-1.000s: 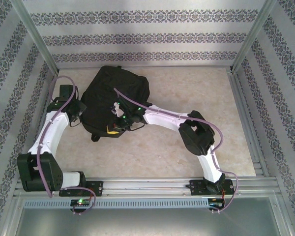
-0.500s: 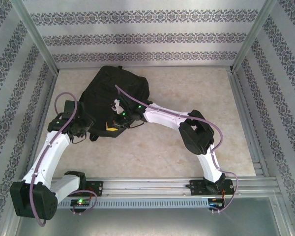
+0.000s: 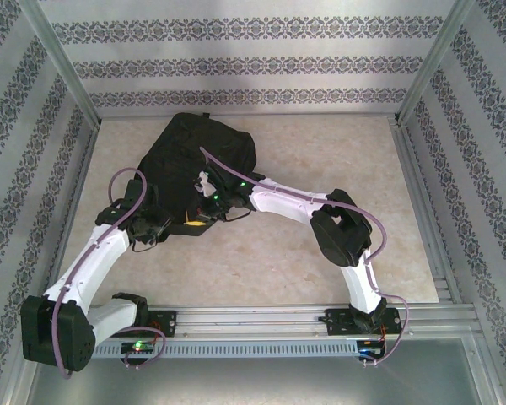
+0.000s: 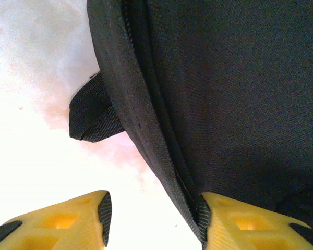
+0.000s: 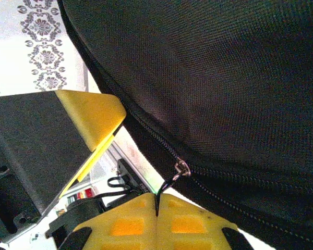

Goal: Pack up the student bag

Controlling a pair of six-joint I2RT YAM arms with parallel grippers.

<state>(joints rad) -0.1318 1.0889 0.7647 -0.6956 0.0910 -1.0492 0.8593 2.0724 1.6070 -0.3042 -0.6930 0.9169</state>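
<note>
The student bag [image 3: 204, 150], black fabric, lies at the table's back left. My right gripper [image 3: 199, 218] sits at the bag's near edge. In the right wrist view its yellow fingertips [image 5: 156, 208] are shut on the thin black zipper pull [image 5: 166, 188], which hangs from the metal slider [image 5: 181, 167] on the bag [image 5: 214, 67]. My left gripper [image 3: 150, 223] is at the bag's near-left corner. It is open [image 4: 154, 224], and the bag's stitched zipper seam [image 4: 146, 140] touches the right finger [image 4: 250, 224]. A strap loop [image 4: 91, 117] sticks out to the left.
Patterned walls and metal posts [image 3: 63, 67] enclose the marble-look tabletop [image 3: 337, 160]. A metal rail [image 3: 253, 319] with both arm bases runs along the near edge. The left gripper's dark body and yellow finger [image 5: 94, 117] are close by in the right wrist view.
The left arm has swung toward me and rightward along the bag's left side to its near-left corner. The right gripper has hardly moved and stays shut.
</note>
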